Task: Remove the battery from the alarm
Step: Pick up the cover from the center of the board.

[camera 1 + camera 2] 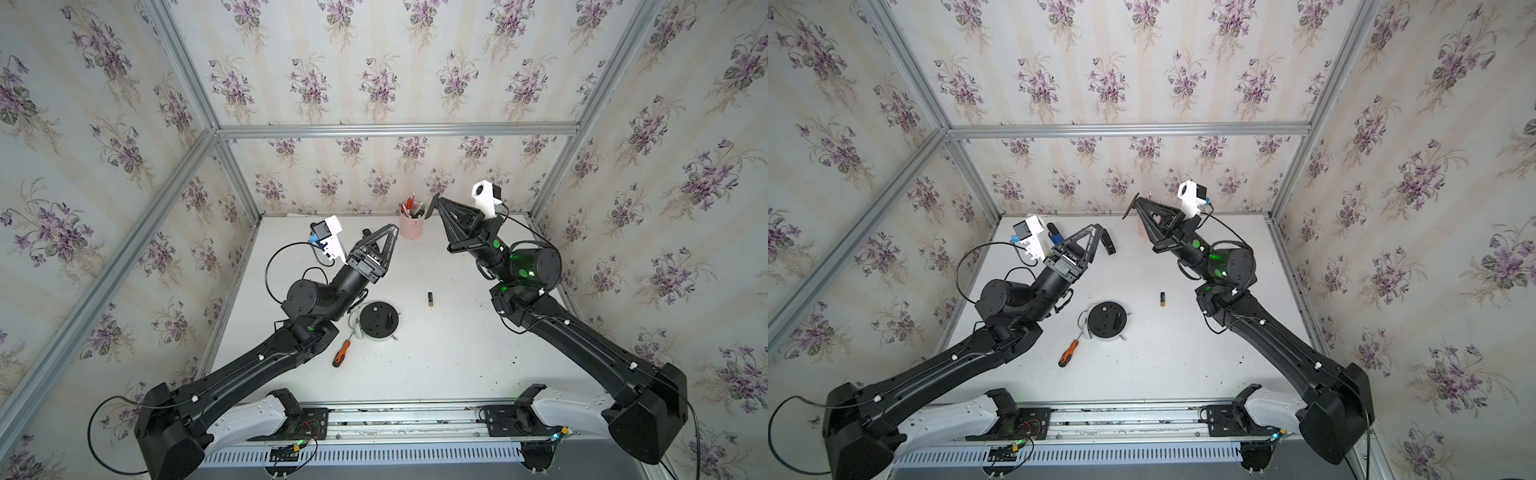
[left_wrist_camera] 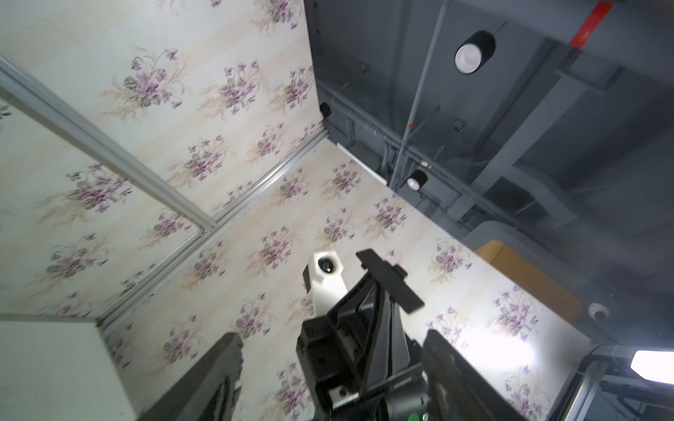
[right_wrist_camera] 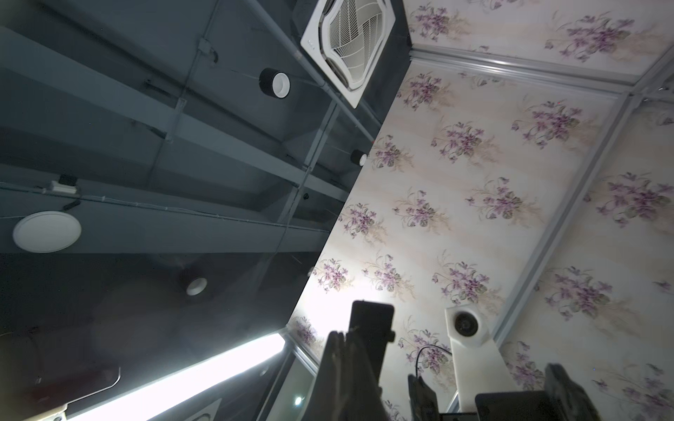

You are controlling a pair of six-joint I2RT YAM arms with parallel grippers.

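Note:
The alarm [image 1: 376, 322] [image 1: 1106, 320] lies face down on the white table, its round black back up. The battery [image 1: 430, 299] [image 1: 1162, 299] lies loose on the table to its right, touching nothing. My left gripper [image 1: 390, 237] [image 1: 1104, 237] [image 2: 333, 337] hangs open and empty above the table's rear, left of the pen cup. My right gripper [image 1: 436, 204] [image 1: 1136, 206] [image 3: 343, 346] is raised near the back wall, shut on a small flat black cover plate [image 2: 390, 280] [image 3: 372, 324]. Both grippers are well above and behind the alarm and the battery.
An orange-and-black screwdriver [image 1: 341, 352] [image 1: 1068, 353] lies in front of the alarm to its left. A pink pen cup [image 1: 411, 226] with pens stands at the back, between the two grippers. Flowered walls enclose the table [image 1: 457, 353] on three sides.

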